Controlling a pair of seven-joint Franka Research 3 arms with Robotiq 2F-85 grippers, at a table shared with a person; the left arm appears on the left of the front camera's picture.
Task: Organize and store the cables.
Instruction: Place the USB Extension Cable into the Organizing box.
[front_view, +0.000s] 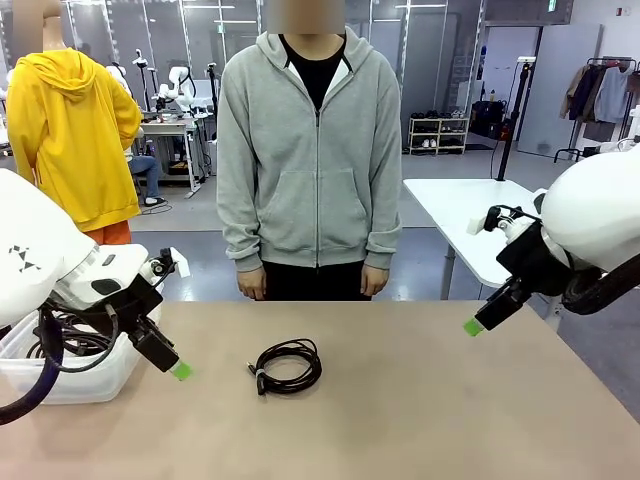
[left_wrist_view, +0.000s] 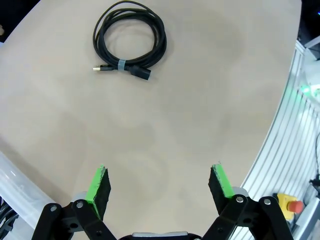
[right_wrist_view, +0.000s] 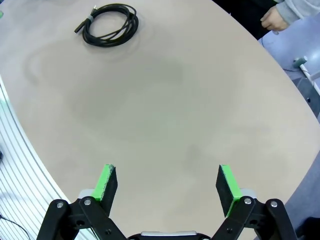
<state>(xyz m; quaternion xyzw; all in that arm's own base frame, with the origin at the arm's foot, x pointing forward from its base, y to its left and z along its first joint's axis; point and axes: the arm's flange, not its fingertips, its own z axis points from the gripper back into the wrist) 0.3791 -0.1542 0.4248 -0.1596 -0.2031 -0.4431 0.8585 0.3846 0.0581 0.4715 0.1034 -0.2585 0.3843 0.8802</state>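
On the bench: one coiled black cable (front_view: 287, 366) lies flat near the middle of the tan bench (front_view: 420, 410), well apart from both tools.
Landmark: every place below is given relative to that coil.
Cable make-up: several turns of thin cord, bound at one spot by a small pale tie (left_wrist_view: 121, 65); a slim plug (left_wrist_view: 99, 68) sticks out on one side of the tie and a thicker black connector (left_wrist_view: 140, 73) on the other.
Storage bin: a translucent plastic bin (front_view: 70, 385) sits to the robot's left of the coil, at the bench edge, with dark cords already inside.
Left tool (left_wrist_view: 159, 185): jaws wide, nothing between the green pads, hovering between the coil and the bin, clear of both.
Right tool (right_wrist_view: 167, 184): jaws wide and empty, raised over the bench well to the robot's right of the coil.
Person: stands beyond the coil at the far side, a hand (right_wrist_view: 272, 20) hanging at the bench edge, not touching anything.
Handling, judged: light and limp; the loops would likely sag or slide when lifted, though the tie should keep them together.
Where to hold, judged: across the bundled strands at or just beside the tie, where the turns are tightest; pinching a single outer loop risks the coil slipping open.
Step in hand, judged: the coil is not yet picked up; the left tool is the nearer one for carrying it to the bin.
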